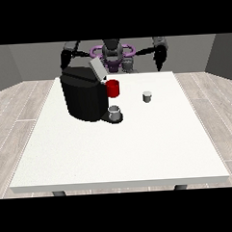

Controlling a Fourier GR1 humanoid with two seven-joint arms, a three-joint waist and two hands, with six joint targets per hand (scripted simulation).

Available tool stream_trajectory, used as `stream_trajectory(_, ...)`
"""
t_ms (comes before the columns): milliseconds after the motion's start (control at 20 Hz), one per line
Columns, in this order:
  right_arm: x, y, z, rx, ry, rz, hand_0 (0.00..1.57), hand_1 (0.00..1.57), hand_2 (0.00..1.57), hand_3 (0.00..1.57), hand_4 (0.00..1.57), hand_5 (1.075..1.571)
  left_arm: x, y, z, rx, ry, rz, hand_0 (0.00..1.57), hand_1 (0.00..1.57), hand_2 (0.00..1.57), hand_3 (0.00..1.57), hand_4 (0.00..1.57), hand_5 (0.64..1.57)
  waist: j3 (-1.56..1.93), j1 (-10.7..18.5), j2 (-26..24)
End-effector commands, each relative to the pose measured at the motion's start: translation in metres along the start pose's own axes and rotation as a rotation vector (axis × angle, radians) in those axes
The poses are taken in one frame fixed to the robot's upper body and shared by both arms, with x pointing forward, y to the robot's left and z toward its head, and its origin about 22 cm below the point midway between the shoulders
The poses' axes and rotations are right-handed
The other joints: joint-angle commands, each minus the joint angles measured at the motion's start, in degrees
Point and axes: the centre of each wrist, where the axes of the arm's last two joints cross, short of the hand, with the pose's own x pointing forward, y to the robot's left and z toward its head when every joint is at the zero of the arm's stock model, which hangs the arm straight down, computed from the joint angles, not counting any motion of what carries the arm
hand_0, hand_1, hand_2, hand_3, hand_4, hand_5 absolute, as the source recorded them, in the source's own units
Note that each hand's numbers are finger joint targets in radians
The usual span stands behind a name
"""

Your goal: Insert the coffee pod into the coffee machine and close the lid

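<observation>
**Pod untouched, lid up, both hands back at the far edge**

Front view, and it is the only one I have. The white counter (139, 150) fills most of it. My coffee machine (83, 98) stands toward the far corner at the view's left, black and bulky, with its grey lid (97, 69) tilted up, so the slot looks open to me. A red cup (113, 88) sits just beside the machine's front, and a small grey cup (115, 112) rests on the machine's drip base. The coffee pod (147, 96), small and grey, stands alone on the counter, well apart from the machine, nearer the far edge than the near one.

My hand at the view's left (65, 59) hangs behind the machine's top; my hand at the view's right (159, 62) hangs just past the far edge. Fingers on either? I cannot tell from here.

So I judge the task not begun: the reach for the pod comes first. The hand at the view's right is the nearer one. Plenty of bare counter round the pod; the crowding comes at the machine, with the red cup close to the slot.
</observation>
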Motion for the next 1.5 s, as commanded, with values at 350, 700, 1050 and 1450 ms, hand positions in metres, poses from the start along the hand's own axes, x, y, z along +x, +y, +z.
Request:
stream_trajectory(350,0.036,0.029,-0.016,0.033,-0.161,0.07,0.0,0.0,0.0,0.0,0.0,1.571,-0.01,0.073,-0.039,-0.008,0.141,-0.288,0.0,0.0,0.0,0.0,0.0,1.571,0.0,-7.1,8.8)
stream_trajectory(700,0.023,0.037,-0.015,0.034,-0.079,0.044,0.0,0.0,0.0,0.0,0.0,1.571,-0.031,0.053,-0.053,-0.096,0.189,-0.351,0.0,0.0,0.0,0.0,0.0,1.571,0.01,-6.5,8.8)
stream_trajectory(1050,0.026,0.042,-0.033,0.043,-0.029,0.008,0.0,0.0,0.0,0.0,0.0,1.571,-0.02,0.043,-0.082,-0.05,0.171,-0.441,0.26,0.26,0.59,0.25,0.0,1.571,0.02,-6.0,10.0)
stream_trajectory(1450,0.037,0.045,-0.054,0.049,-0.015,0.025,0.0,0.0,0.0,0.0,0.0,1.571,-0.022,0.017,-0.095,-0.064,0.066,-0.621,1.07,1.07,1.13,0.93,0.46,1.571,0.01,-4.7,10.6)
